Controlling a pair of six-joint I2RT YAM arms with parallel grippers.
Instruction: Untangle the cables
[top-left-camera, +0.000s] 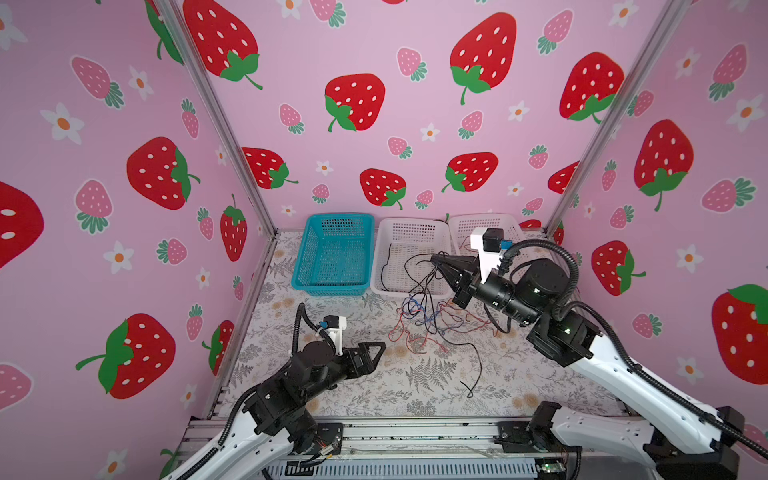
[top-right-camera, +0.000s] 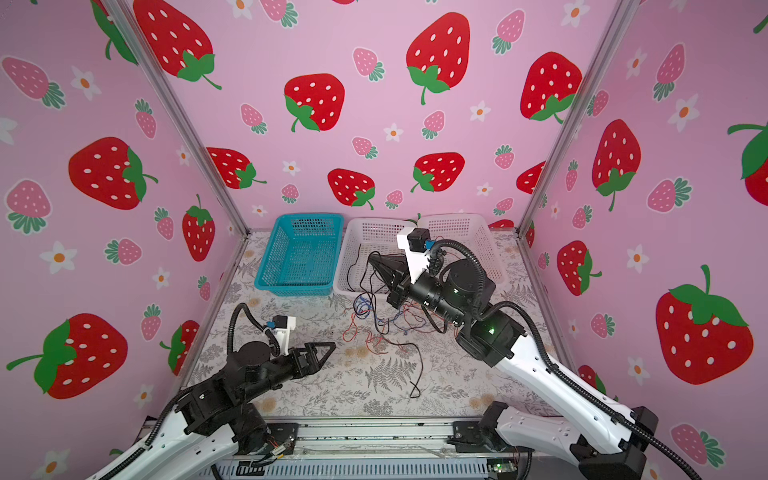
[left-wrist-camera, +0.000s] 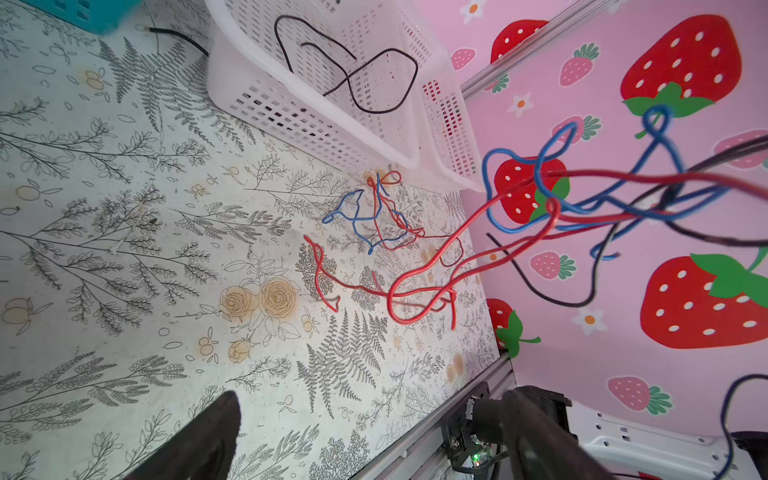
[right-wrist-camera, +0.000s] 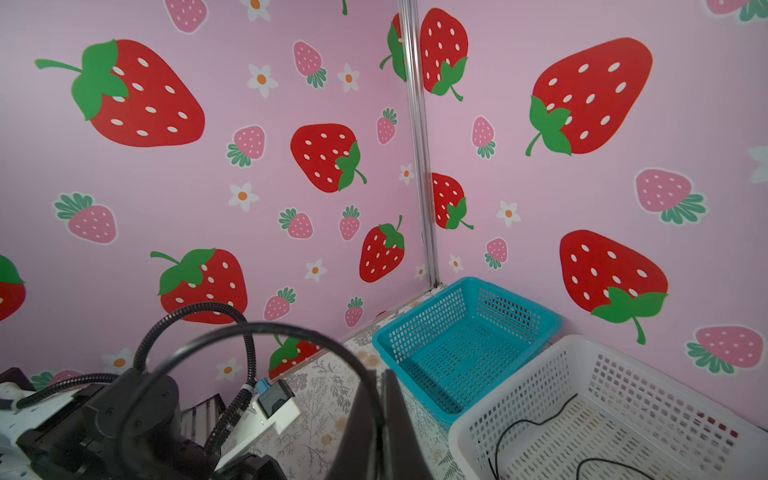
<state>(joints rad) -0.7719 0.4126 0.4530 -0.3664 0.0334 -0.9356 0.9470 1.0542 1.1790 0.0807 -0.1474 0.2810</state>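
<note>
Cables (top-left-camera: 419, 318) lie mostly in a loose snarl of red, blue and black strands on the floral table cover (top-left-camera: 395, 399), just in front of the middle white basket (top-left-camera: 409, 294), and part of the bunch hangs raised off the surface. The right gripper (top-left-camera: 435, 258), jaws pressed together, hangs over that basket. It appears to pinch a black cable (right-wrist-camera: 266, 326) that arches round its fingers and trails down into the snarl. One black strand (top-left-camera: 386, 266) already lies inside the basket. The left gripper (top-left-camera: 376, 348) sits low beside the heap, jaws spread wide and empty. I judge the step in hand to be drawing one black wire free. The next move calls for the left pincer to pin the red and blue loops while the right pulls away. The wires are thin, glossy, springy and kinked, so apt to snag. The baskets are rigid perforated plastic, and the teal basket (top-left-camera: 332, 287) is empty.
</note>
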